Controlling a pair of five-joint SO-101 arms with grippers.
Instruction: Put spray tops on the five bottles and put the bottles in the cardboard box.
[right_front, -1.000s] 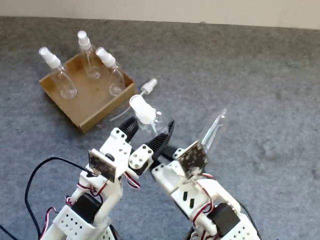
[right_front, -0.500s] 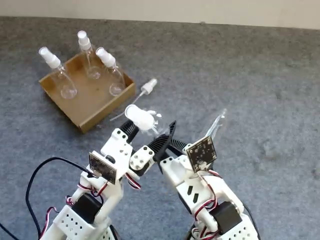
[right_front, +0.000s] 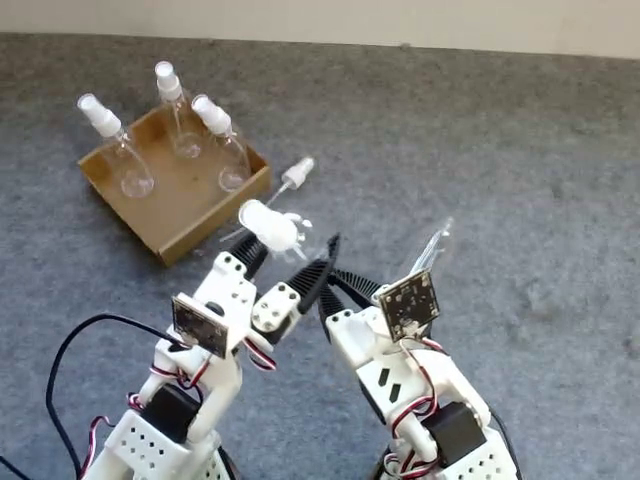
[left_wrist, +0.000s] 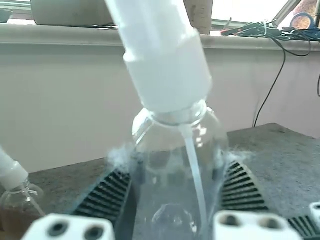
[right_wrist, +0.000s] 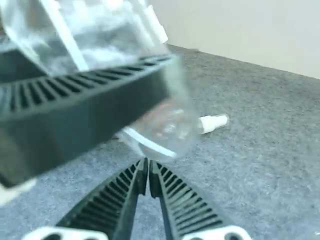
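The left pincer is clamped on a clear bottle low on its round body, one ribbed jaw on each side, and holds it off the desk with its white spray top seated on the neck and leaning away from the pincer. The right pincer sits just beside and below that grip, its jaws pressed together on nothing. Ahead of the left pincer and off to its outer side lies the cardboard box, where three capped bottles stand; a loose spray top lies on the desk just beyond the held bottle, and a bare bottle lies beside the right arm. The held bottle looks light, thin-walled and slick, so a grip across the widest part of the body seems safest — the neck and top would likely twist or pop loose under load. Compared with a second ago, the bottle has swung toward the box and tipped further over, while the right pincer has drawn off it and the right arm has turned aside.
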